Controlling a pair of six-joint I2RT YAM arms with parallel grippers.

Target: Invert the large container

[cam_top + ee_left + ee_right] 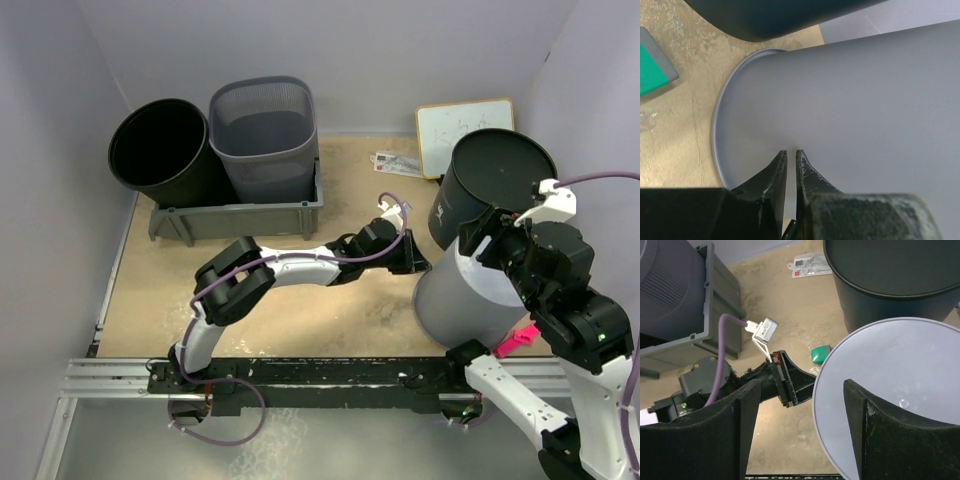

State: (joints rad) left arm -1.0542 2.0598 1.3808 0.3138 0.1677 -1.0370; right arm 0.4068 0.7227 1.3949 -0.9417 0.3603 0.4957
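Observation:
The large container (455, 305) is a plain grey tub at the right of the table, with its flat closed end (900, 385) up and its wider rim (720, 125) down on the table. My left gripper (420, 262) is shut with nothing between its fingers. Its tips (791, 151) rest against the tub's left wall (865, 100). My right gripper (802, 385) hangs open above the tub. One finger (865, 410) is over the flat end, the other finger (742, 410) is off its left side, and it holds nothing.
A black container (495, 185) stands closed end up right behind the grey tub. At the back left a grey tray (240, 215) holds a black bin (160, 150) and a mesh bin (265, 130). A whiteboard (462, 130), papers (395, 163) and a small green object (820, 354) lie nearby.

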